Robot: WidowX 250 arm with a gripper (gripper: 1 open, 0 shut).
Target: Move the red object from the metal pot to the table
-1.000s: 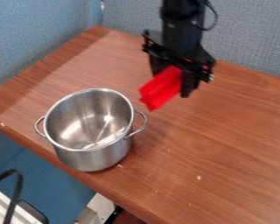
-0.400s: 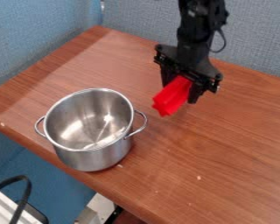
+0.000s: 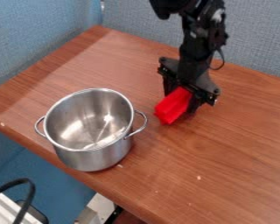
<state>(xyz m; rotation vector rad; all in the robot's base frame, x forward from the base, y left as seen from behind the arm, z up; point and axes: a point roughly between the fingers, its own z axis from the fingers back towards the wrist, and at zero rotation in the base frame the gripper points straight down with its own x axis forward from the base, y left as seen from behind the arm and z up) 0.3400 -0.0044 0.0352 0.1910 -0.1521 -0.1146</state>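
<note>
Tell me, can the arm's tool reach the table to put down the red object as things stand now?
Probably yes. The tool holds the red object low over bare table, beside the metal pot, with nothing underneath it.

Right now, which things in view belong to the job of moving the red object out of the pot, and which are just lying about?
Part of the job:
- red object, held in the shut gripper, low over the table
- metal pot, now empty

Just lying about:
- black cable at the lower left, off the table
- blue wall behind
</note>
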